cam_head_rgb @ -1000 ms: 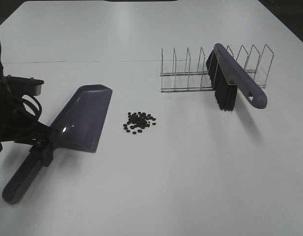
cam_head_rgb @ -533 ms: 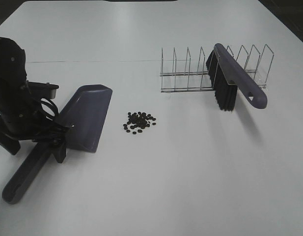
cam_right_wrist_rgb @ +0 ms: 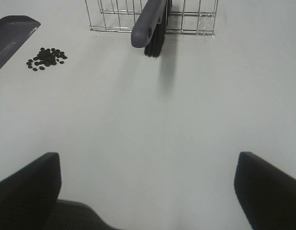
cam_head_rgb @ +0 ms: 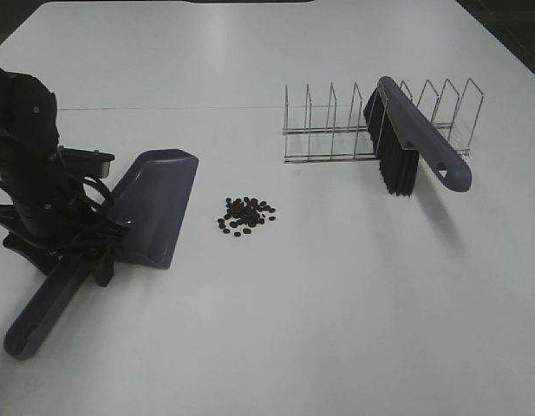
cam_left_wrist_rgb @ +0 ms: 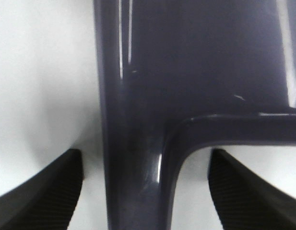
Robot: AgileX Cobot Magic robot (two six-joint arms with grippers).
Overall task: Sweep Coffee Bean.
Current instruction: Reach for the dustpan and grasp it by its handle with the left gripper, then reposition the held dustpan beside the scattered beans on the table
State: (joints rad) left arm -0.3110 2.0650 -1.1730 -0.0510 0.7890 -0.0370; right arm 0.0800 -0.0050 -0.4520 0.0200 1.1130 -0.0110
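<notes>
- The left end effector (cam_left_wrist_rgb: 145, 160) straddles the dustpan (cam_head_rgb: 153, 206) handle, fingers apart with tabletop (cam_head_rgb: 336, 312) showing on either side (no clamp yet), evidently placed to take the pan.
- The coffee bean (cam_head_rgb: 245, 215) cluster lies near the pan's side, between it and the wire rack (cam_head_rgb: 328, 130).
- The brush (cam_head_rgb: 416, 143) is propped in the rack, handle outward for grasping.
- The right end effector (cam_right_wrist_rgb: 147, 160) hangs wide open, holding nothing.

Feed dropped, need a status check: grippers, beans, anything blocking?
Left gripper open astride dustpan handle, gaps both sides. Right gripper open, empty. Beans clustered beside dustpan, unswept. Brush in rack; nothing blocking.
</notes>
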